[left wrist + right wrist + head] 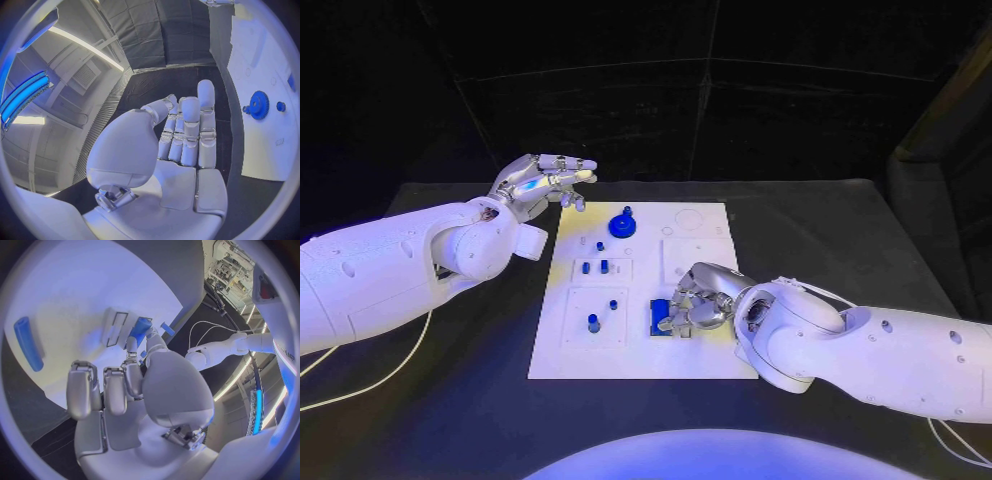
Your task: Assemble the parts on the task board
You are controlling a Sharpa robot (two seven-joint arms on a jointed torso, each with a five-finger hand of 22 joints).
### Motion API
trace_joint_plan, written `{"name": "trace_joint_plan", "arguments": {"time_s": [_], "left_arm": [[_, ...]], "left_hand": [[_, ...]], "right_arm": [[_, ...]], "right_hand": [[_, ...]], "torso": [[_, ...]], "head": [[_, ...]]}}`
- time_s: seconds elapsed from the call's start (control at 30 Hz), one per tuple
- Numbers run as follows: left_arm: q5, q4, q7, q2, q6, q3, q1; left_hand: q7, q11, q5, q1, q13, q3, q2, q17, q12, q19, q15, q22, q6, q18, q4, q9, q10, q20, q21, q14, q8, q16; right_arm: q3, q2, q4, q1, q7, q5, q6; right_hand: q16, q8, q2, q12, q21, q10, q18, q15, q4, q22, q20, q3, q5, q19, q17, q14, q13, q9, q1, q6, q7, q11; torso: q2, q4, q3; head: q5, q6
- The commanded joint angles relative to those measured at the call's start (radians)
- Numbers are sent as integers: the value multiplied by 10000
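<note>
**Small rigid part under the right hand**

A blue part [661, 316] lies on the task board [707, 360] at its 4 o'clock side, likely light, stiff, slick; pinch its long sides. The right hand [697, 305] touches it; grip uncertain. Left hand [538, 183] hovers empty, fingers apart, at 10 o'clock.

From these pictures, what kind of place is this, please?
Probably a robotics lab or test cell: a black table walled by dark curtains, a white task board with small blue parts, and strip lights overhead.
</note>
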Motion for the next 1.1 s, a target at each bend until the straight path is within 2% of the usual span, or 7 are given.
{"name": "trace_joint_plan", "arguments": {"time_s": [0.03, 0.37, 0.47, 0.53, 0.63, 0.77, 1.1], "left_arm": [[8, 4, 41, 9, 106, 9, 14], [8, -6, 37, 7, 103, 9, 14], [8, -4, 37, 6, 104, 9, 14], [8, -2, 35, 3, 103, 8, 14], [8, 2, 33, -3, 105, 8, 14], [8, -6, 35, -8, 98, 7, 13], [9, 30, 37, -7, 96, 5, 11]], "left_hand": [[26, 26, 28, 60, 2, -11, 5, -13, 58, -52, 13, -11, -59, 135, -75, -5, -75, 3, -38, -42, 52, 21], [26, 26, 28, 60, 2, -11, 5, -13, 58, -52, 13, -11, -59, 135, -75, -5, -75, 3, -38, -42, 52, 21], [26, 26, 28, 60, 2, -11, 5, -13, 58, -52, 13, -11, -59, 135, -75, -5, -75, 3, -38, -42, 52, 21], [26, 26, 28, 60, 2, -11, 5, -13, 58, -52, 13, -11, -59, 135, -75, -5, -75, 3, -38, -42, 52, 21], [26, 26, 28, 60, 2, -11, 5, -13, 58, -52, 13, -11, -59, 135, -75, -5, -75, 3, -38, -42, 52, 21], [26, 26, 28, 60, 2, -11, 5, -13, 58, -52, 13, -11, -59, 135, -75, -5, -75, 3, -38, -42, 52, 21], [26, 26, 28, 60, 2, -11, 5, -13, 58, -52, 13, -11, -59, 135, -75, -5, -75, 3, -38, -42, 52, 21]], "right_arm": [[-6, 15, -16, -8, -163, -556, 289], [-6, -24, -28, -8, -118, -723, 155], [-6, -91, 11, -8, 87, -557, -29], [-6, -217, 54, -8, 585, -152, -282], [-7, -606, 212, -6, 1585, 818, -631], [-9, -1303, 458, 32, 2142, 1352, -832], [-15, -2736, 747, 308, 1618, 1147, -219]], "right_hand": [[21, 29, -86, -62, 37, -12, -94, -60, -152, 524, -69, -81, -220, 208, 992, 702, 273, 52, 84, 34, 11, -42], [22, 33, -53, -88, 41, 3, -98, -44, -76, 541, -57, -227, -337, 213, 1005, 705, 263, 112, -195, 33, 28, -25], [12, 17, -51, -52, 33, 21, -95, -36, 34, 530, -50, -333, -209, 207, 991, 701, 296, 134, -410, 2, 38, -14], [-15, -69, -72, -55, 11, 8, -88, -20, 114, 493, -38, -472, 160, 189, 944, 691, 308, 127, -565, -138, 81, 18], [-218, -490, -57, -893, -257, -421, 3, 143, 185, 27, 67, -701, 437, -27, 587, 603, -266, -14, -642, -853, 324, 223], [-215, -623, 31, -977, -271, -489, 7, 212, 196, 17, 142, -784, 497, -37, 615, 611, -326, -85, -593, -1025, 408, 299], [-275, -899, 198, -1631, -283, -744, 14, 292, 471, 17, 246, -1153, 1001, -35, 556, 599, -806, -382, -795, -1060, 491, 379]], "torso": [[0, 12, -6], [2, 0, -2], [1, 3, 0], [3, 3, 0], [-16, 4, -17], [-16, -38, -12], [-22, -142, -6]], "head": [[-4, -7], [-2, -2], [-9, -3], [-20, 0], [-56, 6], [-92, 55], [-226, 80]]}}
